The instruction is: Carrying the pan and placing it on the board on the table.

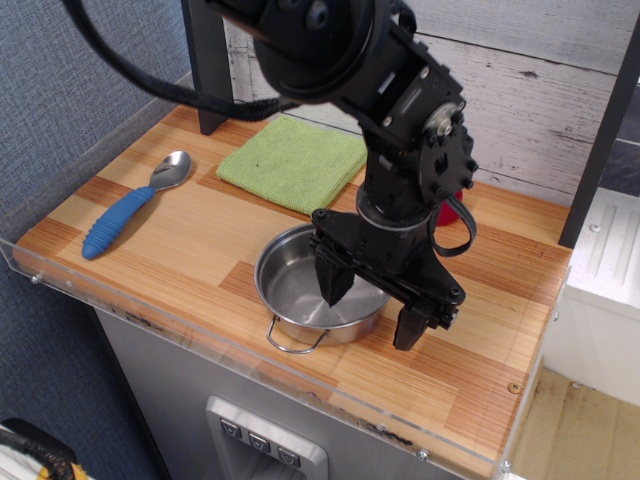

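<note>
While straddling its right rim, wide-spread claw [372,305] over the pan [300,290]

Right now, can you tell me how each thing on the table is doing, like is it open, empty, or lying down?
gripper: open, one finger inside the pan, the other outside its right rim.
pan: upright, empty, on the table, not on the board.
board: lying flat, nothing on it.
spoon: lying flat, bowl facing up, empty.
red object: mostly hidden behind the arm.
table: level.
</note>
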### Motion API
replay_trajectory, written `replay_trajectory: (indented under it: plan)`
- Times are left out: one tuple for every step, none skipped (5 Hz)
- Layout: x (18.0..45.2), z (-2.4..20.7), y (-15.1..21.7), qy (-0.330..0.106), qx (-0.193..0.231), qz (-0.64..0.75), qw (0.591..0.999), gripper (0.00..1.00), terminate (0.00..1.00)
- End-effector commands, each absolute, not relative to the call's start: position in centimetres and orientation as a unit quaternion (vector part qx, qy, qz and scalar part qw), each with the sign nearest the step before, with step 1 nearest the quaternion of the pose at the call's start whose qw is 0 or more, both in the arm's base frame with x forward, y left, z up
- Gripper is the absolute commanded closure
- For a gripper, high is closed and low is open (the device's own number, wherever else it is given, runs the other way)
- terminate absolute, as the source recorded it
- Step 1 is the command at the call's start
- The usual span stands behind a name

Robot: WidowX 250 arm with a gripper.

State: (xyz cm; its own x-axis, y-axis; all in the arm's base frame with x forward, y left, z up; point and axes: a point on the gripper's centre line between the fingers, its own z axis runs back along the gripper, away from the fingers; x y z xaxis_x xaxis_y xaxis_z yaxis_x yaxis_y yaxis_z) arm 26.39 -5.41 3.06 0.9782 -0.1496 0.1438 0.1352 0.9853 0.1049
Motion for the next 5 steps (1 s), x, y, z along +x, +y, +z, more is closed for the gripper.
replay_trajectory:
  plan:
    - [26.9, 1.0, -4.4, -0.062, 0.014, -0.055, 0.996, 0.0, 0.0]
    - [26.8, 0.9, -4.4, -0.061, 0.007, -0.047, 0.997, 1.0, 0.0]
    - [26.8, 2.4, -4.7, -0.077, 0.002, -0.052, 0.996, 1.0, 0.0]
    - [26.7, 5.5, -5.4, -0.108, -0.003, -0.071, 0.992, 1.0, 0.0]
    - [26.6, 9.6, -5.6, -0.141, -0.006, -0.086, 0.986, 1.0, 0.0]
